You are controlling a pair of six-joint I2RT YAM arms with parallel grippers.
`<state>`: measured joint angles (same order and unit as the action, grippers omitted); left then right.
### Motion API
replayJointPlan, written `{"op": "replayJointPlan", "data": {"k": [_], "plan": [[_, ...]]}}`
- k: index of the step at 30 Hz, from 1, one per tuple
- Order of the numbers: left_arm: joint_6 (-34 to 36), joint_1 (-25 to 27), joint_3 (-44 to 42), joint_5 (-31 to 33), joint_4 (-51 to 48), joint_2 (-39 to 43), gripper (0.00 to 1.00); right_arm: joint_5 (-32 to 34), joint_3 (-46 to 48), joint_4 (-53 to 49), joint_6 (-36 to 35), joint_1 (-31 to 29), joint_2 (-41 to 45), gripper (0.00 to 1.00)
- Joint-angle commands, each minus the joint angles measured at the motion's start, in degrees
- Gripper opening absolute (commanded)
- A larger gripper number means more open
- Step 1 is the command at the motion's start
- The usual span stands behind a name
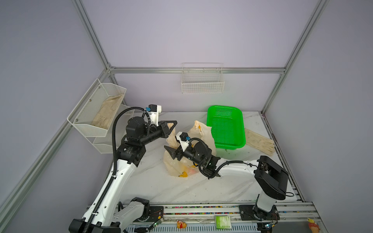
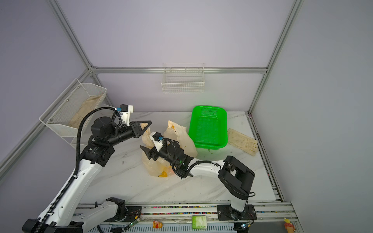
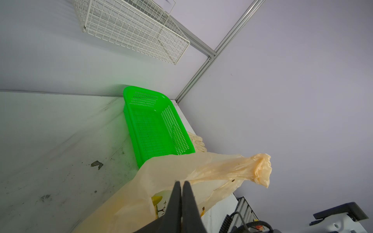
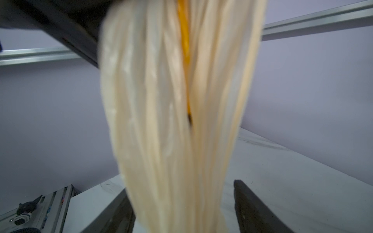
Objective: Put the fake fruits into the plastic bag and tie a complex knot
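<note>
The peach plastic bag [image 1: 174, 165] [image 2: 153, 167] lies mid-table, and both top views show it. Through its film show the fake fruits, as a yellow piece [image 1: 183, 174] [image 2: 163, 173] with a reddish blur beside it. My left gripper [image 1: 173, 126] [image 3: 182, 184] is shut on one handle of the bag [image 3: 201, 169] and holds it stretched up. My right gripper [image 1: 168, 150] [image 4: 181, 186] stands open, its fingers [image 4: 252, 207] on either side of that taut strand [image 4: 171, 121] without pinching it. The other handle [image 1: 198, 126] stands up loose. A knot is not in view.
A green mesh basket [image 1: 226, 127] sits behind the bag to the right, with beige gloves [image 1: 260, 141] beside it. A wire basket [image 1: 202, 80] hangs on the back wall. On the left wall is a mesh shelf [image 1: 96, 109]. Small figurines [image 1: 181, 224] sit on the front rail.
</note>
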<state>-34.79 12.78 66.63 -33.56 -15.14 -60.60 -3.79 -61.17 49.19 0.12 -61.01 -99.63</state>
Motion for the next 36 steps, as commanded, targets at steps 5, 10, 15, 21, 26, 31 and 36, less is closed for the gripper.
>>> {"op": "replayJointPlan", "data": {"k": [5, 10, 15, 21, 26, 31, 36], "plan": [[0.7, -0.3, 0.9, -1.2, 3.3, 0.7, 0.00, -0.6, -6.0, -1.9, -1.0, -0.1, 0.7, 0.62], [1.3, -0.4, 2.4, 0.8, 2.8, 1.4, 0.00, 0.1, -2.8, -0.7, -0.2, 0.6, -1.4, 0.29], [2.0, -0.4, 2.6, 3.0, 2.9, 1.5, 0.00, -3.0, 3.2, 3.1, 1.7, 0.7, -2.6, 0.13], [1.1, -0.4, 1.6, 2.2, 3.9, 1.4, 0.00, -1.7, 4.1, 3.2, 2.2, 0.7, -4.0, 0.18], [1.0, -0.4, 1.7, 1.8, 3.3, 1.7, 0.00, -4.7, 1.6, -0.4, -0.5, 1.2, -2.9, 0.36], [0.3, -0.4, 1.3, 0.3, 3.3, 2.1, 0.00, -15.0, -0.6, -3.6, -2.8, 5.1, -0.1, 0.81], [-0.3, -0.4, 0.6, -0.4, 3.9, 2.2, 0.00, -24.0, -7.1, -10.5, -7.9, 6.3, -1.4, 0.92]]}}
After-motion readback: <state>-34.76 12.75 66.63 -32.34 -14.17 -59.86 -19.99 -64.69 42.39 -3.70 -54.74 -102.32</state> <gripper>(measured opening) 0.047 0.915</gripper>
